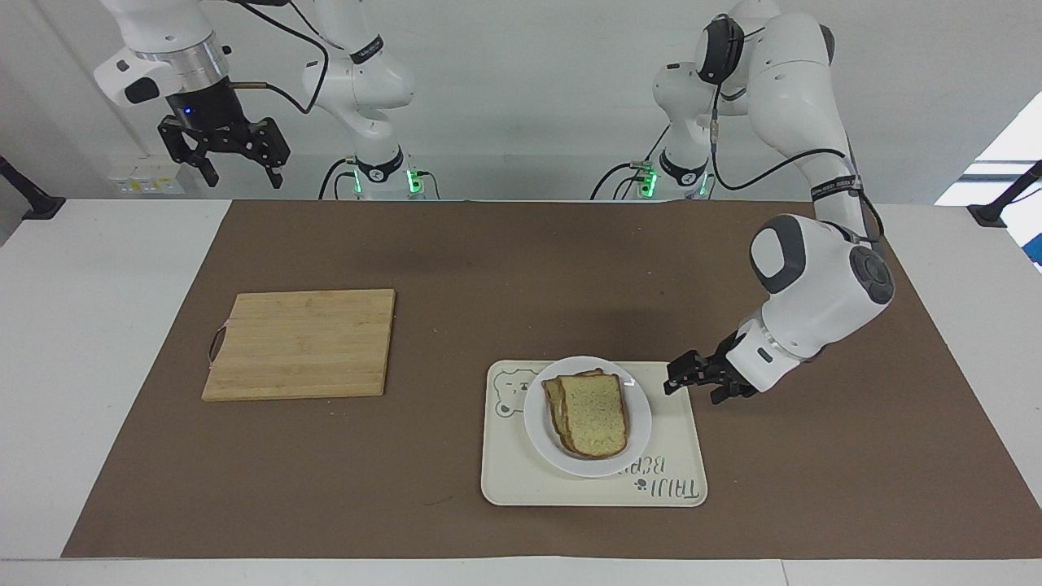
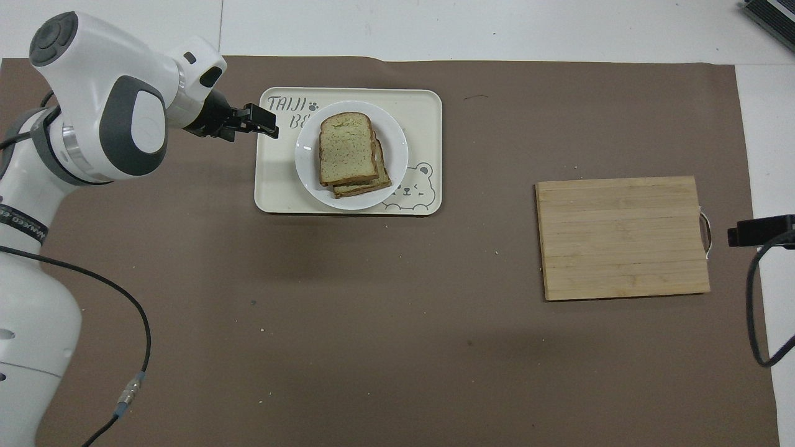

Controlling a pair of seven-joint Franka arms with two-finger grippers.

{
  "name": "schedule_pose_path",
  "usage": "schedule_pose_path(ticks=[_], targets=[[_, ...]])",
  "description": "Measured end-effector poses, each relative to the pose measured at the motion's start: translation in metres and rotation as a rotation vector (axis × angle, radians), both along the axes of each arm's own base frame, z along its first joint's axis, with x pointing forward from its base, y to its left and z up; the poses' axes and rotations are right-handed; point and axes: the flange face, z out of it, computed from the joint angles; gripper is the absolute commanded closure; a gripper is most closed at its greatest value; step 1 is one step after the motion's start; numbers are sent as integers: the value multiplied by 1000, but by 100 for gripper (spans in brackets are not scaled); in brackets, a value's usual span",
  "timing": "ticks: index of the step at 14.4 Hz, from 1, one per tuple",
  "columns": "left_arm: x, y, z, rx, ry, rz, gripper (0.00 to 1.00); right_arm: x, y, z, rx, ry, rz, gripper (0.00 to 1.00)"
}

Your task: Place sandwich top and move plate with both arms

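The sandwich top (image 1: 595, 413) is pale tan with a brown crust. The plate (image 1: 544, 431) is plain white. The tray (image 1: 676, 456) is cream with a dark line-drawn bear and lettering (both at its edges). The cutting board (image 1: 299, 343) is light wood, striped by its slats. The bench (image 1: 89, 325) is white under a brown mat (image 1: 521, 285).

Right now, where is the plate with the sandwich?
The plate sits on the bear tray toward the left arm's end of the table, farther from the robots than the cutting board.
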Motion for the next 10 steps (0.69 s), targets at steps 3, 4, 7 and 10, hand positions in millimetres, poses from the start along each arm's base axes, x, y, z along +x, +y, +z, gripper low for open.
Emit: schedule_pose_path(ticks=[3,4,7,10], targets=[[-1,19,40,110,-89,-21,0,0,0,0,0,0,0,0],[-3,29,57,132,-111,-16,0,0,0,0,0,0,0,0],[-18,67,101,171,-98,5,0,0,0,0,0,0,0,0],[-45,93,141,190,-38,16,0,0,0,0,0,0,0,0]])
